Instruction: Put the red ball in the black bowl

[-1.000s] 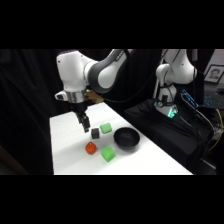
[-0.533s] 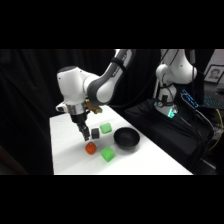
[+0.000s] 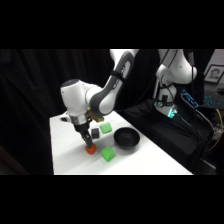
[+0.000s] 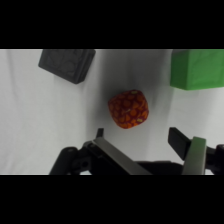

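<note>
The red ball [image 3: 90,149] [image 4: 129,109], red-orange with dark specks, lies on the white table [image 3: 67,155] near its front left part. My gripper [image 3: 86,143] [image 4: 137,135] hangs low right over it. It is open, its two fingers [image 4: 116,156] spread, and the ball lies just past the fingertips without touching them. The glossy black bowl [image 3: 125,138] stands to the right of the ball in the side view, with nothing visible in it; the wrist view does not show it.
A dark grey cube [image 3: 95,133] [image 4: 67,62] sits close behind the ball. One green cube [image 3: 106,128] lies beyond it, another [image 3: 107,154] between ball and bowl; a green cube [image 4: 197,67] shows in the wrist view. The white base and shoulder of my own arm stand at the back right.
The arm has swung forward and come down, bringing the gripper from above the cubes to just over the red ball. The objects on the table have not moved.
</note>
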Robot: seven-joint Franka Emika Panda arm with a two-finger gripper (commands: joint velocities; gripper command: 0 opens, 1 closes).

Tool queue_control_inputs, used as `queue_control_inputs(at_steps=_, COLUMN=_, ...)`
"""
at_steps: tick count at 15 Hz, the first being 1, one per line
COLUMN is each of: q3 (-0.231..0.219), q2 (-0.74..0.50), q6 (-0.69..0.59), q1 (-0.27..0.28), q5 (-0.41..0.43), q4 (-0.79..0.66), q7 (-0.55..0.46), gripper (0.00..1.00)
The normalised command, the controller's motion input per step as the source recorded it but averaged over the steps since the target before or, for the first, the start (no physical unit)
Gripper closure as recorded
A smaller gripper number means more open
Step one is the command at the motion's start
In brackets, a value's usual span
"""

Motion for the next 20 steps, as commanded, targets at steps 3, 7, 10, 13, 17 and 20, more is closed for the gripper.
queue_control_inputs(at_steps=3, q3=0.021, q2=0.16, q6=0.15, q1=0.002, q5=0.044, q4=0.12, q7=0.03, gripper=0.0)
queue_control_inputs(at_steps=7, q3=0.02, q2=0.14, q6=0.14, q1=0.007, q5=0.042, q4=0.1, q7=0.04, gripper=0.0)
queue_control_inputs(at_steps=10, q3=-0.008, q2=0.11, q6=0.16, q1=0.034, q5=0.015, q4=0.08, q7=0.08, gripper=0.0)
queue_control_inputs(at_steps=13, q3=-0.088, q2=0.04, q6=0.19, q1=0.086, q5=-0.052, q4=0.03, q7=0.15, gripper=0.35)
queue_control_inputs(at_steps=17, q3=-0.134, q2=-0.05, q6=0.15, q1=0.118, q5=-0.107, q4=-0.02, q7=0.18, gripper=0.7)
queue_control_inputs(at_steps=20, q3=-0.101, q2=-0.09, q6=0.07, q1=0.082, q5=-0.095, q4=-0.03, q7=0.15, gripper=0.93)
